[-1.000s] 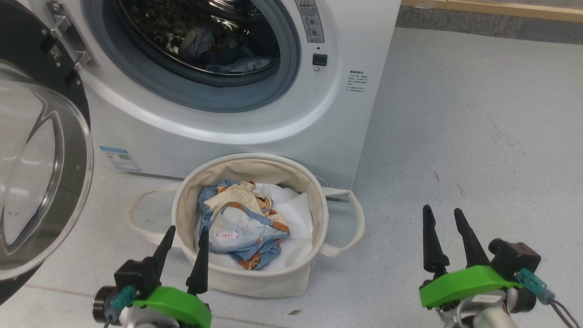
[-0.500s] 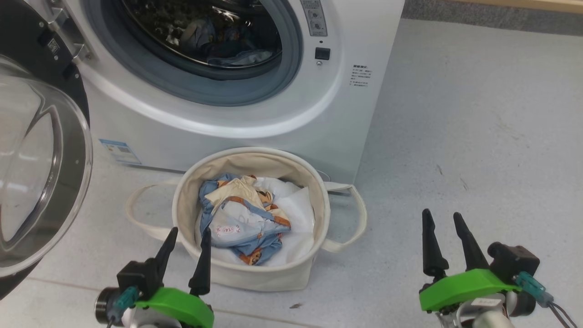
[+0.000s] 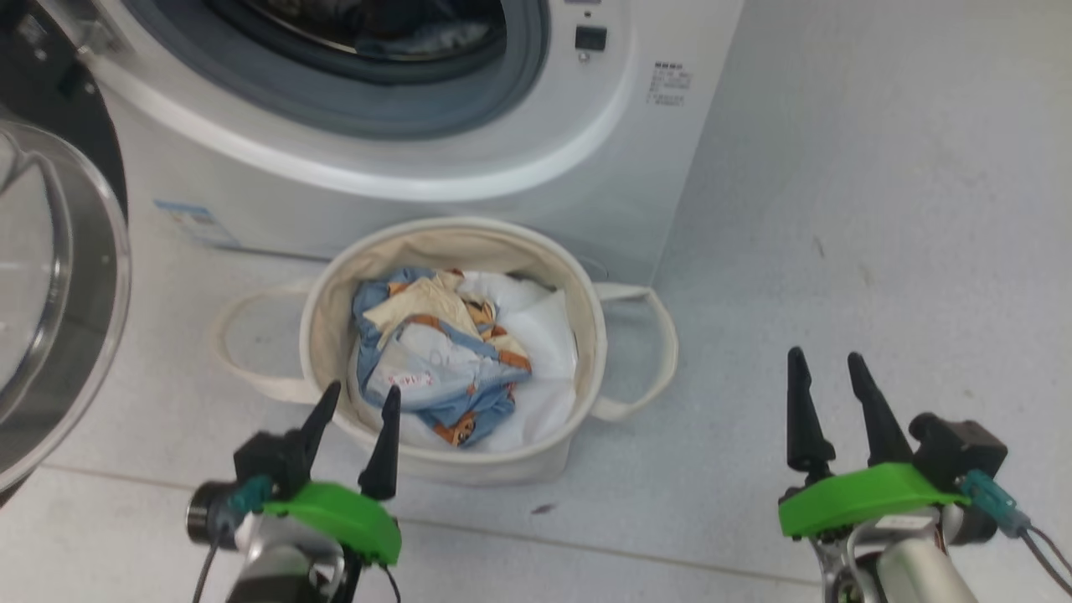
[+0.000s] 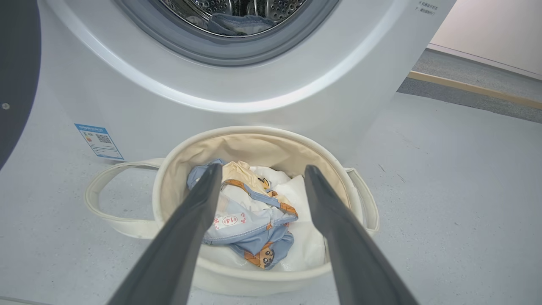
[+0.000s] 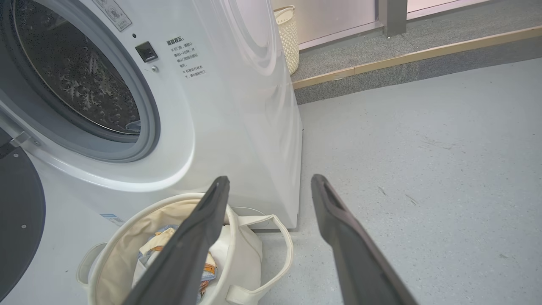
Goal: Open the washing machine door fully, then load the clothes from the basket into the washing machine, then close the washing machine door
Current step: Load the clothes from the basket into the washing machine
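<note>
Washer: it stands on the floor with its door swung wide to the left, glass bowl facing out. A blue piece lies in the drum.

Basket: it sits on the floor just before the washer's front, toward the right corner, with a loop handle lying out to each side. The clothes, blue with orange-brown print and a cream piece on top, are bunched in the basket's left half on a white sheet.

Left gripper: the jaws are spread wide with nothing between them. In my head view the tips stand at the basket's near rim. In the left wrist view the two fingers frame the clothes from above. I see no contact with cloth or rim and record this gripper as empty.

Right gripper: the jaws are equally wide and empty. It hangs over bare floor to the right of the basket, well apart from it, and touches nothing. In the right wrist view its fingers point toward the washer's right front corner, and one finger crosses the basket in that view only.
</note>
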Motion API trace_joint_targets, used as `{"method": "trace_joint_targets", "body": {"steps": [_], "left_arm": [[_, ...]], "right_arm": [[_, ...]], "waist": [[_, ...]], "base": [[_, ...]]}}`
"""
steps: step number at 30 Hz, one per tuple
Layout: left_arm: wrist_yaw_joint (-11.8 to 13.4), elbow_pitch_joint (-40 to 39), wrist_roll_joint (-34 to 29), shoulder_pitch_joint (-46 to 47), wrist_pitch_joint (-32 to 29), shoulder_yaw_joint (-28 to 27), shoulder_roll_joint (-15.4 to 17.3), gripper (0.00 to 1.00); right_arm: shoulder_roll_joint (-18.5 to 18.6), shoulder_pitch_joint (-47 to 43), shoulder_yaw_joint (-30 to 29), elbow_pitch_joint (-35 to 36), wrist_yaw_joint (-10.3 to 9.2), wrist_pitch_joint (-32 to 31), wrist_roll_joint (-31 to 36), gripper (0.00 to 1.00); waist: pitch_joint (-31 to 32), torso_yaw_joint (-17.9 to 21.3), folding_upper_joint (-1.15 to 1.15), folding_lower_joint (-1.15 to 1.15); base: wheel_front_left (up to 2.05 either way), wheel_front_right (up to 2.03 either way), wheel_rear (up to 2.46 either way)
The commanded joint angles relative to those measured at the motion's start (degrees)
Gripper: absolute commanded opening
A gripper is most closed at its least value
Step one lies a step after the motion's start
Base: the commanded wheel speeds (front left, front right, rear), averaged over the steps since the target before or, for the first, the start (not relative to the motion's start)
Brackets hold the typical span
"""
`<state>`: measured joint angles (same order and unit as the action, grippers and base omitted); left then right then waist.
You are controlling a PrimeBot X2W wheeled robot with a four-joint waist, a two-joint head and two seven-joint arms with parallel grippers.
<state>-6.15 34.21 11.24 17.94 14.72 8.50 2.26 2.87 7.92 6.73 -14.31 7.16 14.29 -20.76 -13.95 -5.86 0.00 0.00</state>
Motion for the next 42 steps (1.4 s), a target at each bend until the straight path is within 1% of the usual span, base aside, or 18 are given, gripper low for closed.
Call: {"method": "trace_joint_targets", "body": {"steps": [1, 6, 10, 14, 16, 17, 22, 25, 29, 33, 36, 38, 39, 40, 42], "left_arm": [[-0.41, 0.57, 0.53, 4.15, 0.28, -1.47, 0.62, 1.0], [-0.73, 7.21, 1.48, 12.62, 0.28, -0.18, 0.62, 1.0], [-1.04, 13.49, 4.23, 19.84, 0.28, 1.08, 0.62, 1.0], [-1.15, 20.52, 3.95, 27.31, 0.28, 1.24, 0.84, 1.0], [-1.2, 23.54, 4.3, 30.71, 0.28, 0.87, 0.9, 1.0], [-1.2, 23.54, 4.3, 30.71, 0.28, 0.87, 0.9, 1.0], [-1.28, 31.95, 5.84, 38.45, 0.28, 0.59, 0.87, 1.0], [-1.3, 34.66, 6.73, 42.4, 0.28, 0.78, 0.8, 1.0], [-1.32, 36.79, 7.84, 45.93, -0.14, 2.75, 0.68, 1.0], [-1.33, 36.02, 11.63, 47.54, -1.26, 7.35, 0.64, 1.0], [-1.33, 36.31, 14.19, 48.21, -3.56, 10.6, 0.64, 1.0], [-1.33, 37.05, 14.66, 48.9, -4.7, 12.24, 0.63, 1.0], [-0.99, 37.65, 14.27, 49.34, -4.98, 12.78, 0.63, 1.0], [0.21, 38.19, 13.48, 49.72, -5.34, 13.49, 0.75, 1.0], [4.91, 38.95, 11.57, 50.34, -6.14, 14.83, 1.74, 1.0]], "right_arm": [[0.0, 2.25, 0.91, 2.22, 0.33, 0.71, 0.88, 1.0], [0.0, 4.59, 0.39, 3.19, 0.33, 0.71, 2.81, 1.0], [0.0, 6.99, 0.42, 4.11, 0.33, 0.71, 4.39, 1.0], [0.0, 9.27, 0.17, 5.43, 0.33, 0.71, 5.39, 1.0], [0.0, 10.07, -0.4, 5.83, 0.33, 0.71, 5.76, 1.0], [0.0, 10.07, -0.4, 5.83, 0.33, 0.71, 5.76, 1.0], [0.0, 11.06, -1.12, 6.68, 0.33, 0.71, 6.27, 1.0], [0.0, 11.51, -1.29, 7.2, 0.33, 0.71, 6.63, 1.0], [0.0, 12.17, -1.31, 7.88, 0.33, 0.71, 7.0, 1.0], [0.0, 12.7, -0.89, 8.28, 0.33, 0.71, 7.02, 1.0], [0.0, 12.78, -0.65, 8.53, 0.33, 0.71, 7.05, 1.0], [0.0, 12.69, -0.8, 8.73, 0.33, 0.71, 7.15, 1.0], [0.0, 12.62, -0.95, 8.89, 0.33, 0.71, 7.27, 1.0], [0.0, 12.58, -1.01, 9.08, 0.33, 0.71, 7.34, 1.0], [0.0, 12.54, -1.03, 9.48, 0.33, 0.71, 7.46, 1.0]], "waist": [[-4.45, 0.44, 0.0, 0.0], [-11.77, 0.49, 0.0, 0.0], [-17.74, 0.83, 0.0, 0.0], [-23.27, 1.63, 0.0, 0.0], [-25.56, 1.9, 0.0, 0.0], [-25.56, 1.9, 0.0, 0.0], [-29.88, 2.2, 0.0, 0.0], [-32.06, 2.31, 0.0, 0.0], [-34.37, 2.65, 0.0, 0.0], [-35.99, 3.37, 0.0, 0.0], [-36.95, 3.74, 0.0, 0.0], [-37.53, 3.73, 0.0, 0.0], [-37.85, 3.65, 0.0, 0.0], [-38.19, 3.67, 0.0, 0.0], [-38.83, 3.82, 0.0, 0.0]], "base": [[0.0, 0.0, 0.0], [0.0, 0.0, 0.0], [0.0, 0.0, 0.0], [0.0, 0.0, 0.0], [0.0, 0.0, 0.0], [0.0, 0.0, 0.0], [0.0, 0.0, 0.0], [0.0, 0.0, 0.0], [0.0, 0.0, 0.0], [0.0, 0.0, 0.0], [0.0, 0.0, 0.0], [0.0, 0.0, 0.0], [0.0, 0.0, 0.0], [0.0, 0.0, 0.0], [0.0, 0.0, 0.0]]}}
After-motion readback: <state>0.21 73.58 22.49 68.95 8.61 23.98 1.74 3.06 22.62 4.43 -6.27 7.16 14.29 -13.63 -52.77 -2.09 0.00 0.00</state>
